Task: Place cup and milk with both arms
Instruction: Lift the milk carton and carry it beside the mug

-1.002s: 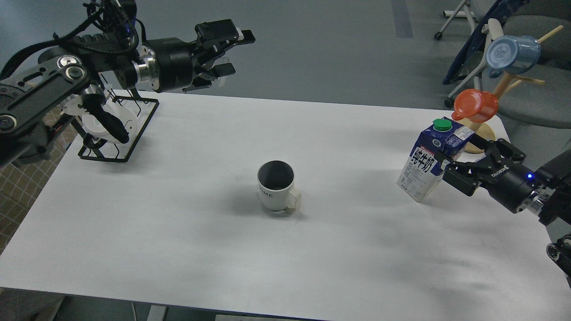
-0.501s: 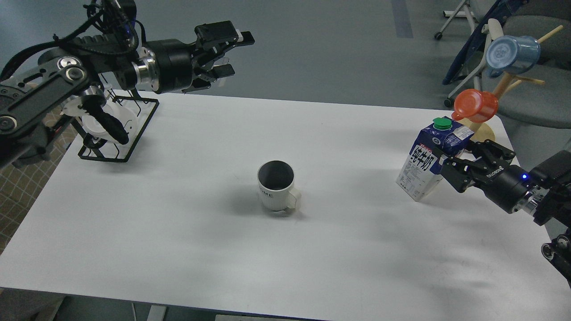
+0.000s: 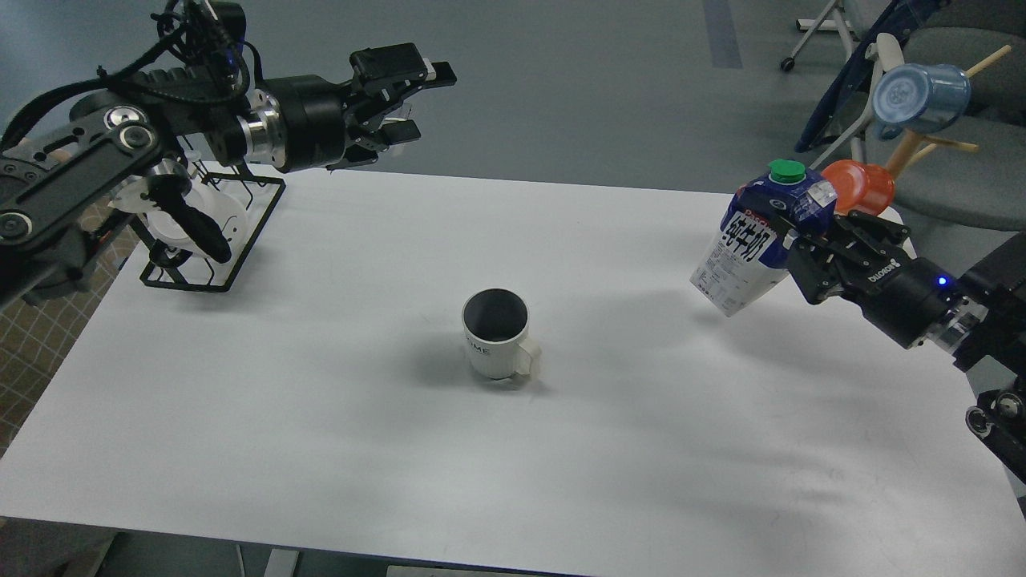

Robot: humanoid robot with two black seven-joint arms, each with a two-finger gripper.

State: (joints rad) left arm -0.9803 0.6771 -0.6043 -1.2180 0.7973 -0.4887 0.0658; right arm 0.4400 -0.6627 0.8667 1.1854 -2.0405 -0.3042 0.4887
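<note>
The right gripper [image 3: 797,255] is clamping the green-capped milk carton [image 3: 749,240] and holding it tilted above the white table [image 3: 321,385], while the white mug [image 3: 498,332] is sitting mid-table and the left gripper [image 3: 415,100] is hovering, fingers apart.

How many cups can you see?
3: a white mug mid-table, an orange cup and a blue cup hanging on the wooden rack at far right. The milk carton may hide others.
</note>
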